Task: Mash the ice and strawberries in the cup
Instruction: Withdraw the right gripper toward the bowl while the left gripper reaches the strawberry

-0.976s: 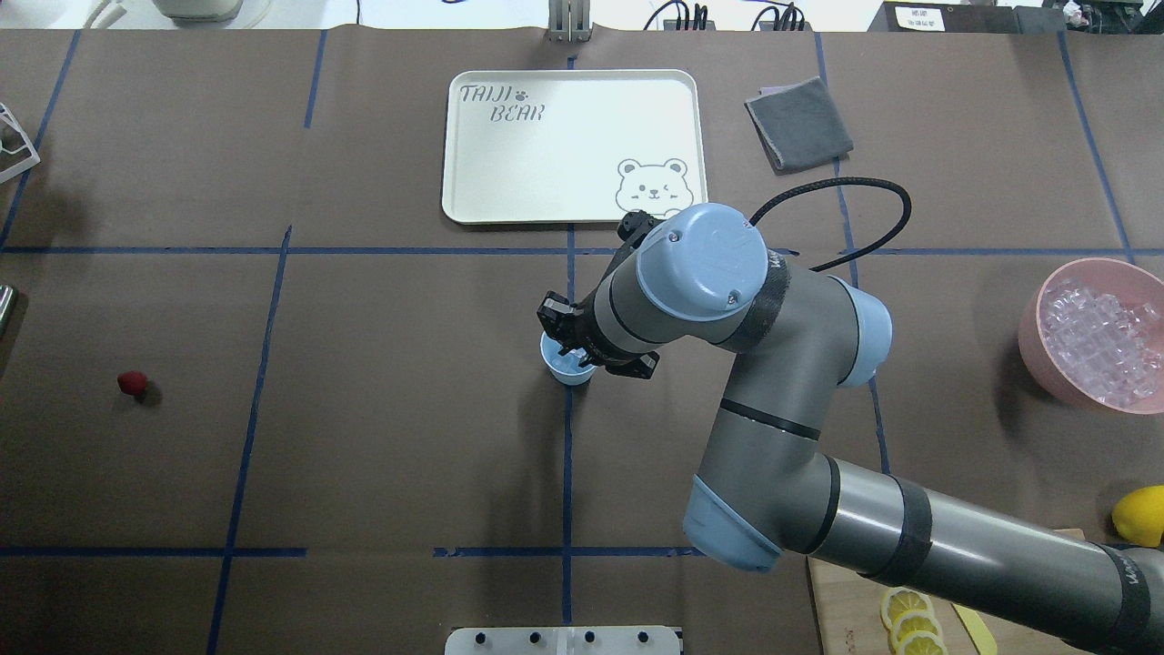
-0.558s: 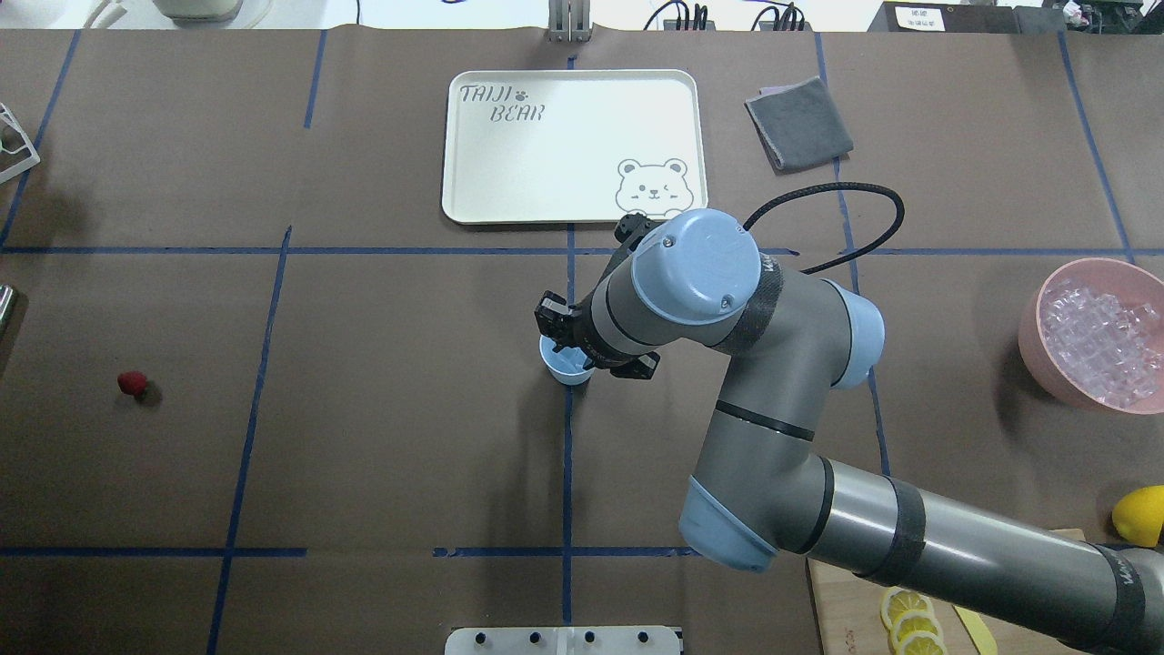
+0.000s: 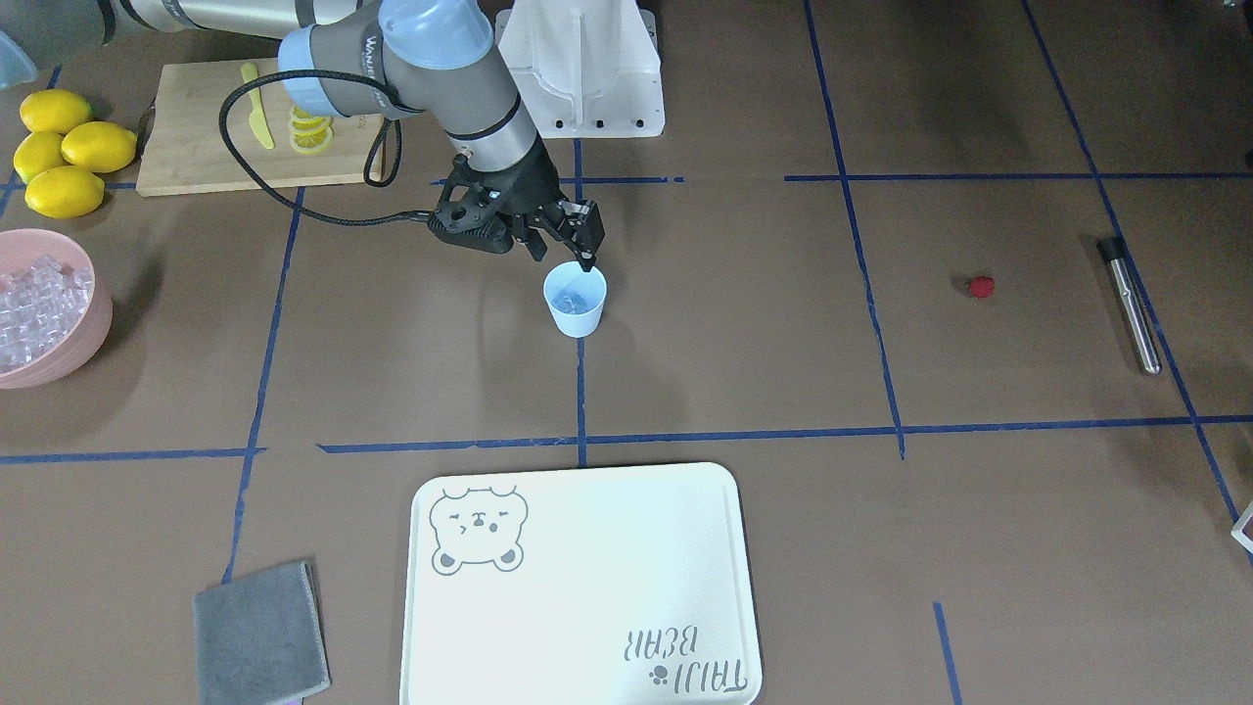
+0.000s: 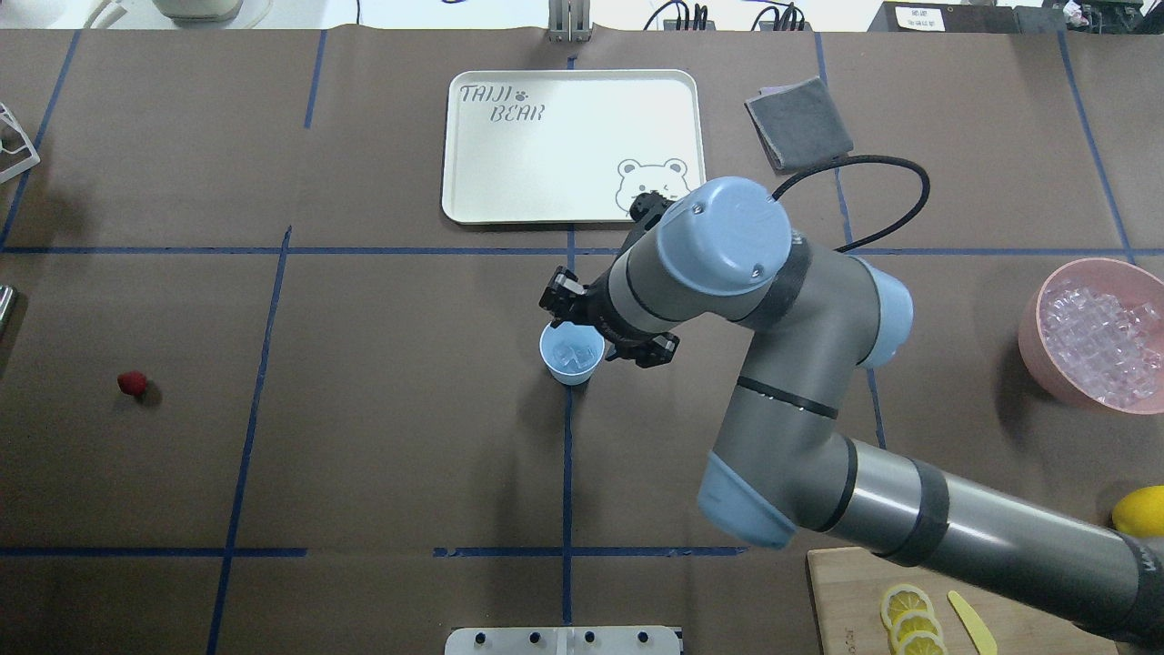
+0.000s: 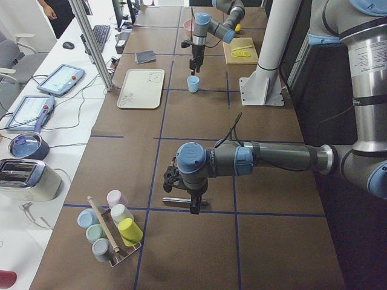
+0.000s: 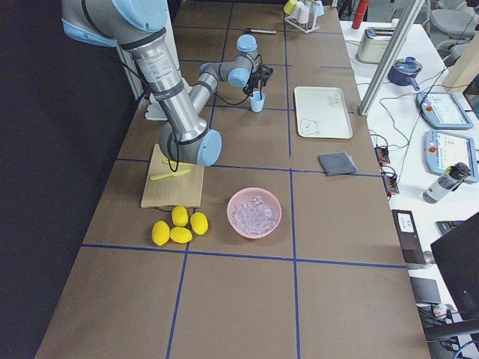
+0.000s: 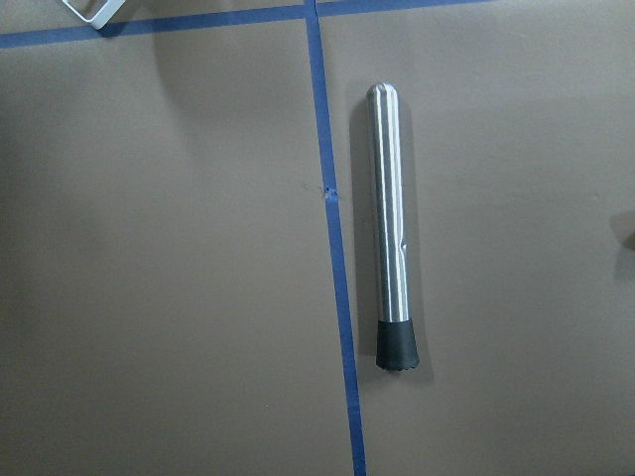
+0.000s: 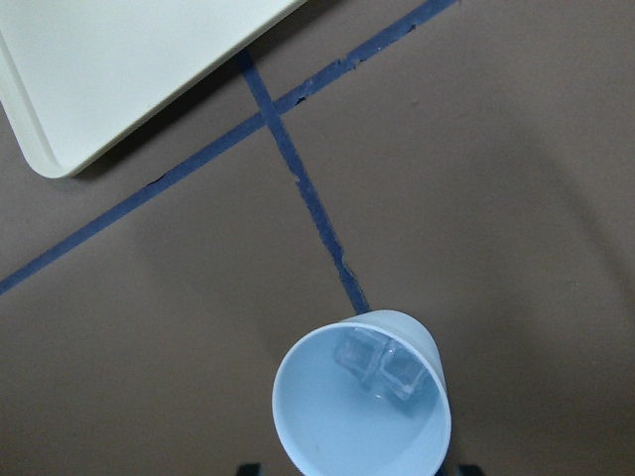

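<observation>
At the far left of the bench, the left fingers (image 5: 192, 205) hang over a steel muddler (image 7: 390, 223). It lies flat beside a blue tape line, its long axis along that line and its black tip toward the robot. Only the side view shows these fingers, so one cannot tell if they are open or closed. A little further right lies the strawberry (image 4: 133, 384), alone on the bench and well apart from the cup (image 4: 571, 353), which stands upright on the middle tape line. Inside the cup there are two ice cubes (image 8: 382, 369) and no berry. The right fingers (image 3: 587, 257) are spread apart and hold nothing; they hover above the cup, one on each side of its mouth in the wrist view. At the far right, a pink bowl (image 4: 1032, 337) carries many more cubes. The ice step seems finished, and the berry is probably next. It lies left of the cup, on the left arm's side, so that arm is clearly nearer, while the right arm would have to reach far past the cup.
</observation>
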